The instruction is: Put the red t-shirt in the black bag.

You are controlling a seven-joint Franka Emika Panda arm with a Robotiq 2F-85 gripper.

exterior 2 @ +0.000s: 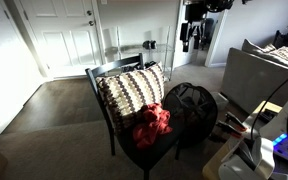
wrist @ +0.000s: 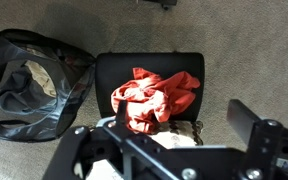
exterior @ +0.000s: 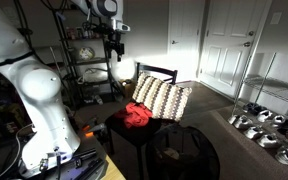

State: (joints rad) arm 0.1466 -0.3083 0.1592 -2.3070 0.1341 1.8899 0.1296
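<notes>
Red t-shirt (exterior: 136, 114) — well below tool (exterior: 115, 46)

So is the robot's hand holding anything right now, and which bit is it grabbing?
Nothing. The gripper hangs open, high above the chair, and the t-shirt lies loose on the seat.

No text, label, brand or number is readable in any view.

Red t-shirt (wrist: 154, 98), blk bag (wrist: 2, 68) w/ greyish inside maybe, blk chair seat (wrist: 119, 66), cream/dk zigzag pillow (exterior 2: 132, 92).
</notes>
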